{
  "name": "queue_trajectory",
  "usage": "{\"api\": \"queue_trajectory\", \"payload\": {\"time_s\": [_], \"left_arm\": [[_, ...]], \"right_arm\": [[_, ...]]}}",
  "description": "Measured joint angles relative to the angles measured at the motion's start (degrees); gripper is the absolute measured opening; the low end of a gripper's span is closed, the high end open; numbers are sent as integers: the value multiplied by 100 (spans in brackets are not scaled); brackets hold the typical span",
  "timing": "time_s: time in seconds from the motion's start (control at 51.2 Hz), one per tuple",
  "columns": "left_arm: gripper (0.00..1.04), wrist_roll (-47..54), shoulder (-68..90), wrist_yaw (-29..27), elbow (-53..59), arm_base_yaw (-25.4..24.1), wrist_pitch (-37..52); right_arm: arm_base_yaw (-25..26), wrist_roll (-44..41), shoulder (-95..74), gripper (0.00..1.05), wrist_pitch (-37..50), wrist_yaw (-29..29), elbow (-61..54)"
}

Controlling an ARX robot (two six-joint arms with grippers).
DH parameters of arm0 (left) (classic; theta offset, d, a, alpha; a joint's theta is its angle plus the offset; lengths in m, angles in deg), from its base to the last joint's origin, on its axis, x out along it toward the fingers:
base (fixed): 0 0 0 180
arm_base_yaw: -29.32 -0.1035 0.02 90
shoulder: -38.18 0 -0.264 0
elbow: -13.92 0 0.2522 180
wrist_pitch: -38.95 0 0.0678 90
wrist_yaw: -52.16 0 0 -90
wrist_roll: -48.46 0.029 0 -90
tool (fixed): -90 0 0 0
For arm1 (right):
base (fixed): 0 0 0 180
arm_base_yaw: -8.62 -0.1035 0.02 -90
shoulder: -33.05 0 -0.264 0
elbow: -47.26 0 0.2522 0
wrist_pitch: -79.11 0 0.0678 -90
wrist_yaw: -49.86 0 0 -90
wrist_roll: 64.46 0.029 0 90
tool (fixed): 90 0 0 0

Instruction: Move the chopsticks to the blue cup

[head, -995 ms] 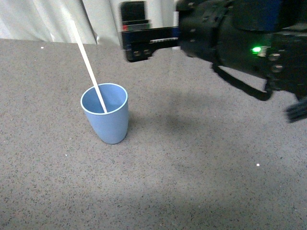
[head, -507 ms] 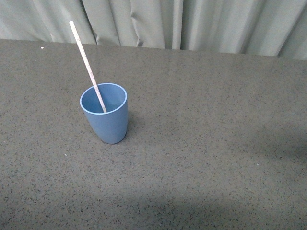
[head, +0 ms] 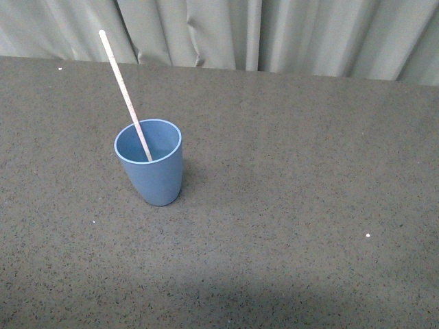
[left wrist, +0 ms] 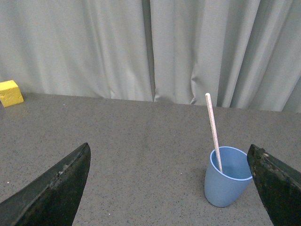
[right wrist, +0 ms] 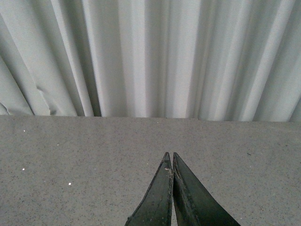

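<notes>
The blue cup [head: 159, 184] stands upright on the grey speckled bench [head: 295, 205]. In the front view it is left of the middle and well forward of the pale curtain [head: 288, 34] that hangs behind the bench's far edge. The chopsticks [head: 122, 86], which show as one thin cream-white stick, stand in the cup. The lower end drops out of sight behind the near rim, and the stick leans up and away toward the left, with more than half its length clear of the rim. Its top end shows against the foot of the curtain.

The left arm's jaws are spread wide and hold nothing; one dark tip shows at each lower corner of the left wrist view. The cup with its stick lies out ahead of them on the bench. It is in line with the open gap between the two tips, touches neither, and is much nearer to one tip than to the other. A small yellow block [left wrist: 10, 92] sits by the foot of the curtain, well apart from the cup and toward the side of the farther tip.

The right arm's jaws are pressed together, their tips meeting in a narrow point with nothing pinched between them. Ahead of them the right wrist view shows bare bench with a few white specks, then the curtain folds. That view does not tell where the cup lies relative to these jaws.
</notes>
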Motion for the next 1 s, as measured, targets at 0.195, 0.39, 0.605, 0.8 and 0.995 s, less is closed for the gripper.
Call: {"api": "queue_trajectory", "payload": {"time_s": [0.195, 0.39, 0.605, 0.8, 0.995], "left_arm": [[98, 2, 0, -2, -2, 0, 0], [98, 0, 0, 0, 0, 0, 0], [98, 2, 0, 0, 0, 0, 0], [98, 0, 0, -2, 0, 0, 0], [98, 0, 0, -2, 0, 0, 0]], "right_arm": [[0, 0, 802, 1, -671, 17, -114], [0, 0, 1491, 1, -1285, 20, -153], [2, 0, 2315, 1, -2048, 20, -164], [2, 0, 2861, 1, -2570, 24, -164], [2, 0, 3270, 1, -2968, 22, -164]]}}
